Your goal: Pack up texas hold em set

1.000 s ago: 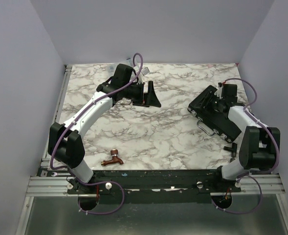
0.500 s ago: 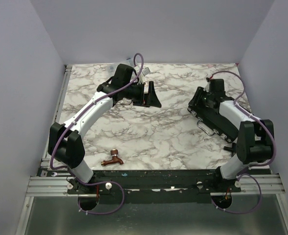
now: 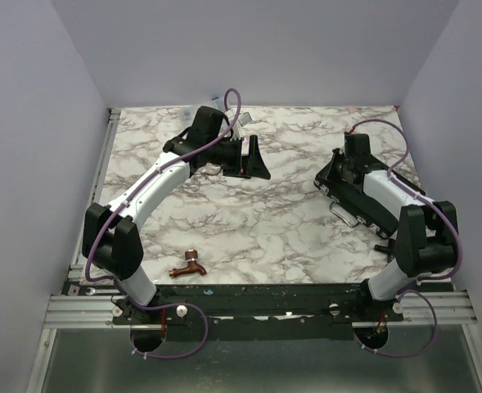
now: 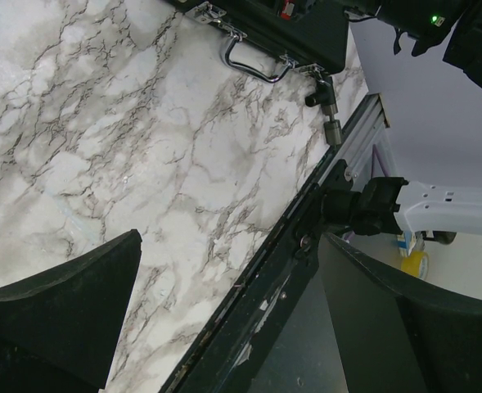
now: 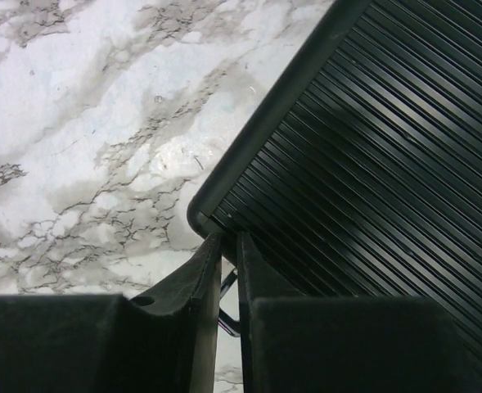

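Rigid, ribbed and probably heavy, the case (image 5: 371,164) is best taken by its handle (image 4: 253,65); right gripper (image 5: 228,250) sits nearly closed at its corner, left gripper (image 4: 228,246) wide, empty.

Ribbed black case (image 5: 371,164) on a glossy marbled table (image 3: 265,229).
The case lid looks like matt ribbed plastic with a smooth rim, its handle (image 4: 251,72) is shiny metal, and the faucet (image 3: 189,265) is coppery metal.
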Tool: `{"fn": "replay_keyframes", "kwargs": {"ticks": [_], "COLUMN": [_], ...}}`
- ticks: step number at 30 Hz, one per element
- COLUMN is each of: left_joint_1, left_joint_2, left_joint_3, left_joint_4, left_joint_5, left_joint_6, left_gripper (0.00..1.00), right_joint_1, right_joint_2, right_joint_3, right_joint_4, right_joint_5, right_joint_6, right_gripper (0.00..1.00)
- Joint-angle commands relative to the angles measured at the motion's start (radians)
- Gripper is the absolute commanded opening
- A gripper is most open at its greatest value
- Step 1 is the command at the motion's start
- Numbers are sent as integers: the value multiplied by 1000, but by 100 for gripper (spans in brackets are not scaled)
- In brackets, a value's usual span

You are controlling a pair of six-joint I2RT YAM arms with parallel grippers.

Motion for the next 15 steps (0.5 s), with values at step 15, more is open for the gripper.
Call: {"fn": "replay_keyframes", "kwargs": {"ticks": [15], "left_joint_1": [-8], "left_joint_2": [2], "left_joint_3": [24], "left_joint_4": [-6], "left_joint_5": [22], "left_joint_6": [11], "left_gripper": [89], "right_joint_1": [86], "right_joint_2": [-94], "right_joint_3": [-265], "right_joint_4": [-78], "right_joint_5": [17], "right_joint_6": [119], "right_gripper": [0]}}
